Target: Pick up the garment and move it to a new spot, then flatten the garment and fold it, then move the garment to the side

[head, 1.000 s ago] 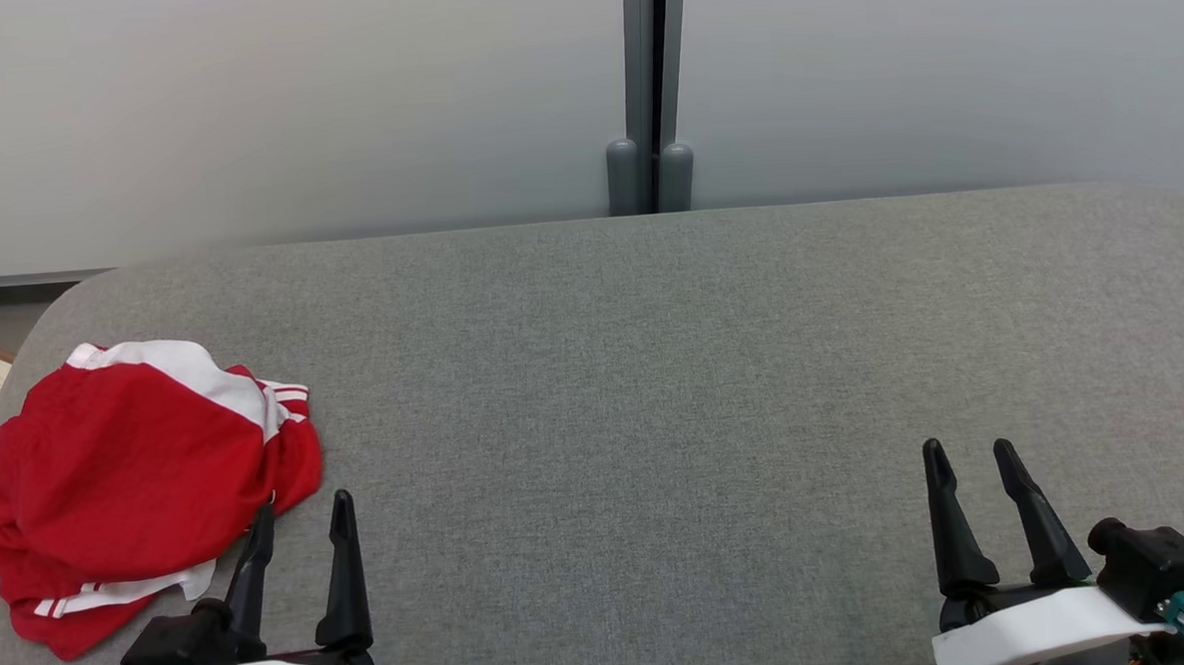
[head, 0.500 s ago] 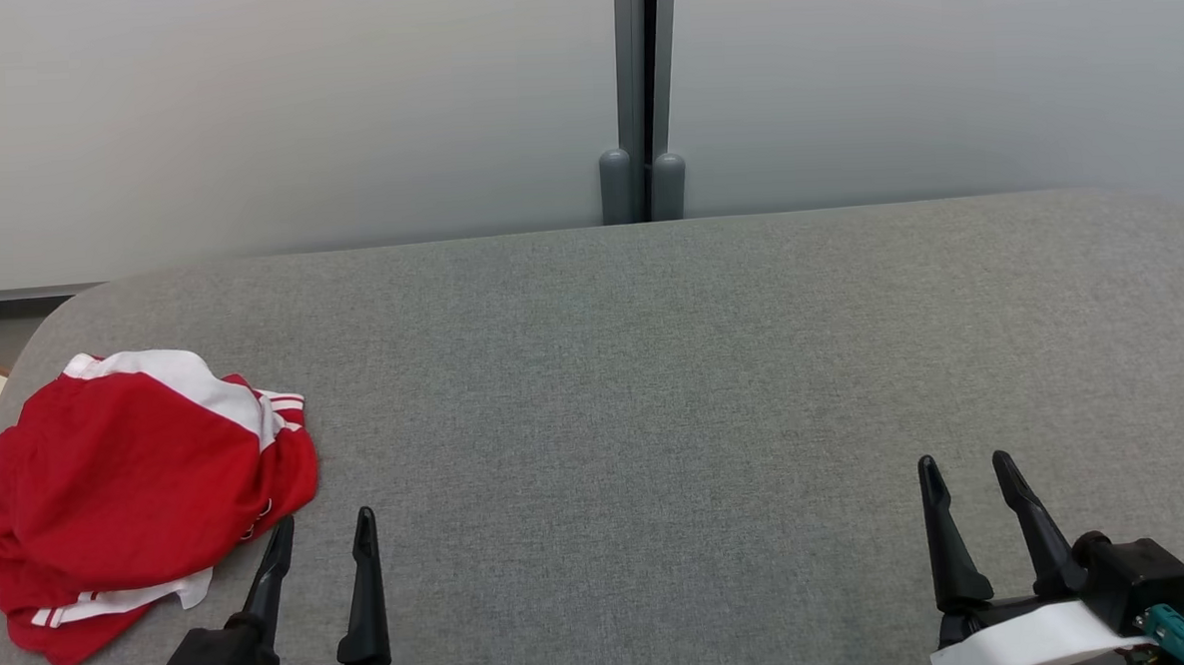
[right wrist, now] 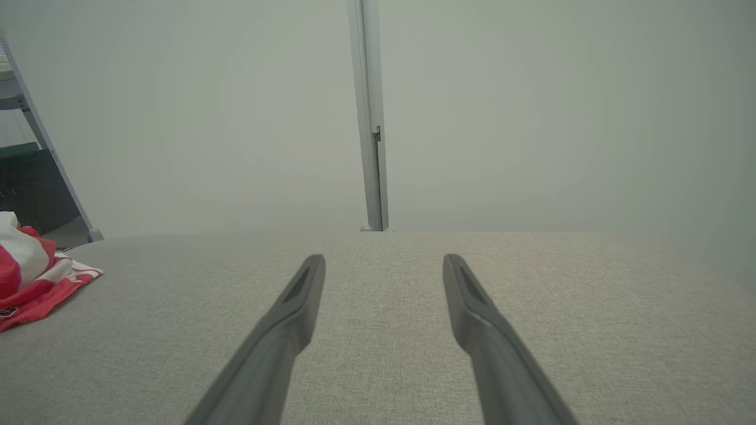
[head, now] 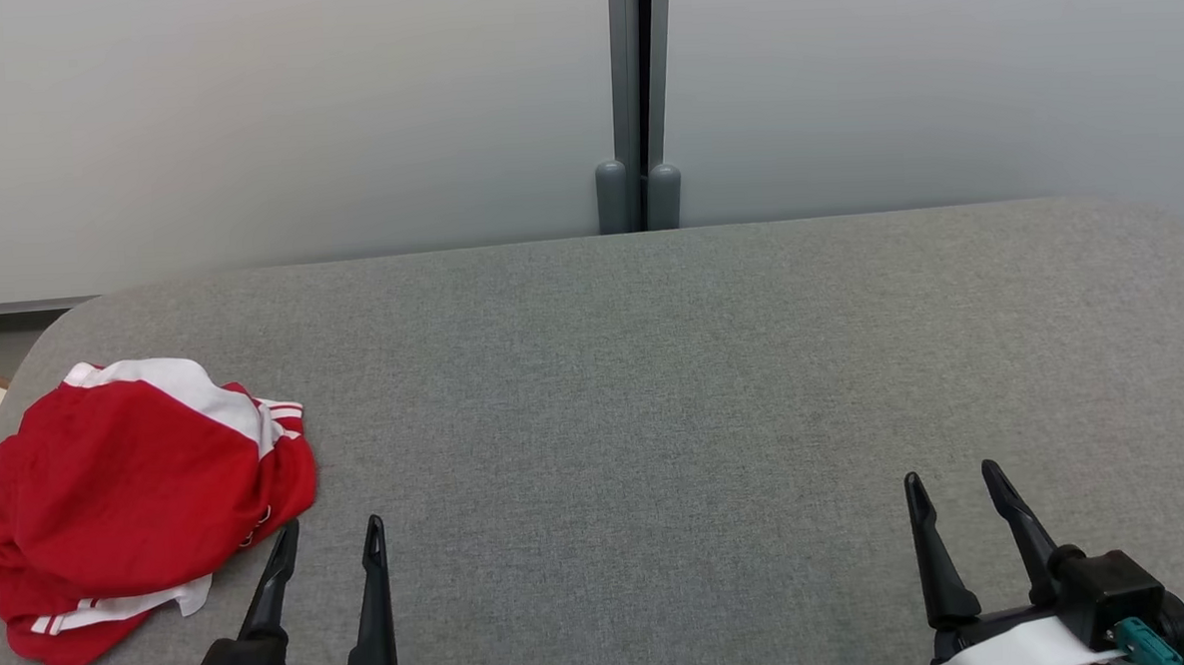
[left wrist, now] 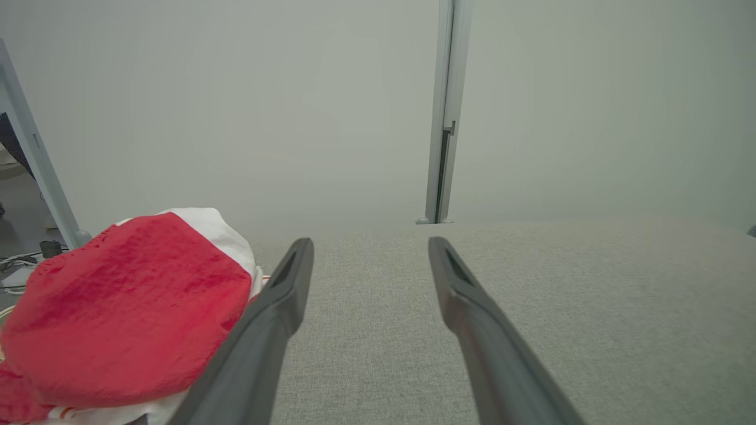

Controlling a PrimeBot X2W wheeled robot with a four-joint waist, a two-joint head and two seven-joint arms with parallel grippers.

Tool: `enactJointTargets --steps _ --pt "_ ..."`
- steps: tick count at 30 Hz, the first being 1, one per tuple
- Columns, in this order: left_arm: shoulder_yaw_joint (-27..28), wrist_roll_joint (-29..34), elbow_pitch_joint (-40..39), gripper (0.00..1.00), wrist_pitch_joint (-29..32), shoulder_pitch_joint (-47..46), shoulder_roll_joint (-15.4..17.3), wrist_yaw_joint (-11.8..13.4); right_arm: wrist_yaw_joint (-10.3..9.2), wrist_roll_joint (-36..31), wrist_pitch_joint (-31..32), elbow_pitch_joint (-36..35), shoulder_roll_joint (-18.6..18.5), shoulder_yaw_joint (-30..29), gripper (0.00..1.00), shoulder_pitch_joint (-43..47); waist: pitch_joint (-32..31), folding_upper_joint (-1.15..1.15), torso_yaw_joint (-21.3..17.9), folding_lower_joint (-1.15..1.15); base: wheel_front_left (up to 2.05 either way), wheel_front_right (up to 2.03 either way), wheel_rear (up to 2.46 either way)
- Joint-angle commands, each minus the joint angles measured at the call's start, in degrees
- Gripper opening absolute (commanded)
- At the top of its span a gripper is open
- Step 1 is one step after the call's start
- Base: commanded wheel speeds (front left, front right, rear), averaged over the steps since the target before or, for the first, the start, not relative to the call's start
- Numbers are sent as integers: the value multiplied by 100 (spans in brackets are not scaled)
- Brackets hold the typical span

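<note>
The garment (head: 140,502) lies as a rumpled red-and-white heap on the grey desk (head: 654,390), far to the left of the post (head: 633,91) that stands behind the desk's back edge, and much nearer the robot than that post. Nothing is held: the left end effector (head: 332,529) hangs with its fingers spread wide, left of the post and just beside the heap's right-hand edge, and whether its near finger brushes the cloth cannot be told. The right end effector (head: 950,475), equally spread and empty, sits well to the right of the post over bare desk. The heap looks unflattened, so the step in hand is probably the first pick-up. To do it well, the left end effector should swing further left of the post, so that the heap sits between its fingers rather than beside them. It should then come down on a raised fold, perhaps the white band at the heap's far side, and close on a few layers instead of scraping the desk. Lifting high before carrying the garment toward the open area in front of the post should keep trailing cloth from dragging.
</note>
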Motion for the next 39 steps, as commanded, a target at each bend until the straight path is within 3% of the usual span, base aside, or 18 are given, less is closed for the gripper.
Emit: enactJointTargets --steps 1,26,31,39 --pt "-11 107 -38 100 -42 42 29 59 0 -141 -60 7 -25 21 100 63 -9 0 0 0 0 0 0" --pt "15 104 174 100 -75 23 30 27 -1 -244 -97 2 -27 77 100 91 -18 0 19 0 0 0 0" --pt "7 94 203 100 -75 -12 30 39 0 -226 -96 -4 -25 134 100 144 -43 0 267 0 0 0 0" --pt "35 130 223 100 -75 120 29 29 -1 -126 -89 -23 -22 261 100 224 -134 0 1005 0 0 0 0"
